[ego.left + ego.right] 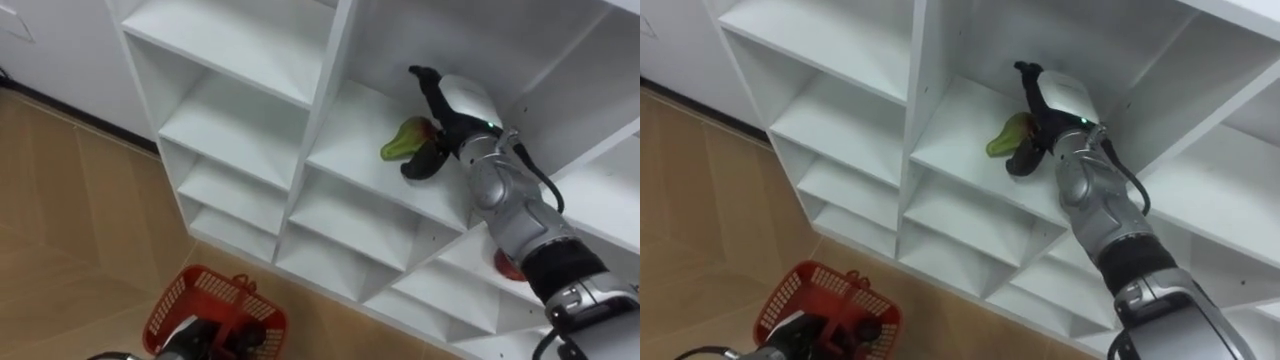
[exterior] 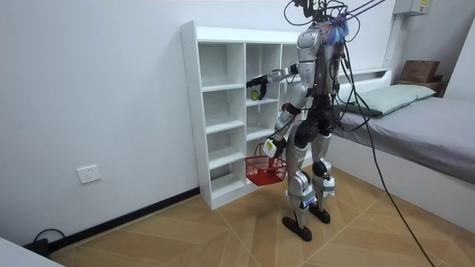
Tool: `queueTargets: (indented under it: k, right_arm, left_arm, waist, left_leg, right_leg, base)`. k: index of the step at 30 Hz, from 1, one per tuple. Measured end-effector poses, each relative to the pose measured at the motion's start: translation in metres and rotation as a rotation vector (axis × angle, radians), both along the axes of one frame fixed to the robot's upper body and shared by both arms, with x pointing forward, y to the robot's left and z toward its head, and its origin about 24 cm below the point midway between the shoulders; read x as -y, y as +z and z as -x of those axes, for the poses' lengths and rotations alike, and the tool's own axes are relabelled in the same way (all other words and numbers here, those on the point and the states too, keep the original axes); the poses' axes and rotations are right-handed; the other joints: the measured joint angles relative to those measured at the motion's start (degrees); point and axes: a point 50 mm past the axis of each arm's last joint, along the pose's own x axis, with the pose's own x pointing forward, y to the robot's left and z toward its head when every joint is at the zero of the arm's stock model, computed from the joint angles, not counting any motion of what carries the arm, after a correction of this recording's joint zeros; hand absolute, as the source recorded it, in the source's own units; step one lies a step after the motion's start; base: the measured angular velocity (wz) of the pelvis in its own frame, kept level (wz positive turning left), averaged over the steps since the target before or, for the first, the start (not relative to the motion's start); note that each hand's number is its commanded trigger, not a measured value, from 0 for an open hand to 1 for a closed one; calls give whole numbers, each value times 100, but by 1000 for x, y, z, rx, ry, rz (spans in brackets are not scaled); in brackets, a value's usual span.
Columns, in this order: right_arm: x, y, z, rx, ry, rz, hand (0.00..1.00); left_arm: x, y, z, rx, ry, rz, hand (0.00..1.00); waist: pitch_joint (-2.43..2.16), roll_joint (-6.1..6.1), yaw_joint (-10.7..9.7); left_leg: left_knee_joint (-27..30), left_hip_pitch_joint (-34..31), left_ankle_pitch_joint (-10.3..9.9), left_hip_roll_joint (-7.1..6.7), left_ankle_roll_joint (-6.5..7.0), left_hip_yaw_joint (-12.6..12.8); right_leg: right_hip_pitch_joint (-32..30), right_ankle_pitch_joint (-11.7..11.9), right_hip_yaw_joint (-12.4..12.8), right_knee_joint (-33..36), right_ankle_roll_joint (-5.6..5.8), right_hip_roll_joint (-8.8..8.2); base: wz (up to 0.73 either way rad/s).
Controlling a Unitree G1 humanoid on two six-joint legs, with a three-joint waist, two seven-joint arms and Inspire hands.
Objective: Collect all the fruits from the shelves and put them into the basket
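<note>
A green fruit with a red blush (image 1: 404,139) lies on a middle shelf of the white closet (image 1: 322,100). My right hand (image 1: 447,128) reaches into that compartment and its dark fingers are spread open at the fruit (image 1: 1006,138), thumb raised above it. A red fruit (image 1: 505,266) shows on a lower shelf, partly hidden behind my right forearm. Low at the left, my left hand (image 1: 205,338) grips the handle of a red mesh basket (image 1: 185,297). In the room view I stand upright facing the closet (image 2: 223,111), basket (image 2: 265,170) hanging at knee height.
The closet's left column of shelves (image 1: 230,130) holds nothing I can see. Wooden floor (image 1: 70,230) lies to my left. In the room view a bed (image 2: 415,126) stands close behind me and a wall socket (image 2: 88,174) sits low on the wall.
</note>
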Motion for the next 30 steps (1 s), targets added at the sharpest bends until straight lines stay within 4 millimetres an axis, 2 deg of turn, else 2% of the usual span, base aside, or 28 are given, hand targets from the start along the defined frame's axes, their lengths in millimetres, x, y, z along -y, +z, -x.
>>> queueTargets:
  k: [12, 15, 17, 30]
  right_arm:
    - [11, 3, -10, -70, -67, -132, 0]
    - [21, 3, -10, -107, -83, -156, 0]
    - [27, 3, -9, -132, -92, -188, 0]
    - [31, 1, -8, -207, -67, -228, 0]
  left_arm:
    - [-2, -1, -6, -24, 15, 3, 100]
    - [-4, 0, -8, -20, 15, -2, 100]
    - [-5, 2, -11, -13, 13, -6, 100]
    - [-12, 4, -12, -9, 7, -31, 100]
  waist:
    - [1, 3, 47]
    - [-1, 0, 64]
    - [-18, -27, 107]
    - [-4, -96, 163]
  left_leg:
    - [-14, -157, 97, 33, -47, 3]
    - [-23, -187, 127, 33, -54, 8]
    - [-35, -245, 154, 36, -63, 15]
    - [-140, -208, 227, 36, -80, 8]
  right_leg:
    - [-223, 54, -150, 66, -80, 4]
    - [-248, 59, -181, 65, -88, 2]
    - [-319, 74, -178, 74, -108, 4]
    - [-329, 83, -255, 72, -119, -9]
  base:
    - [-1]
    - [5]
    - [-4]
    - [0]
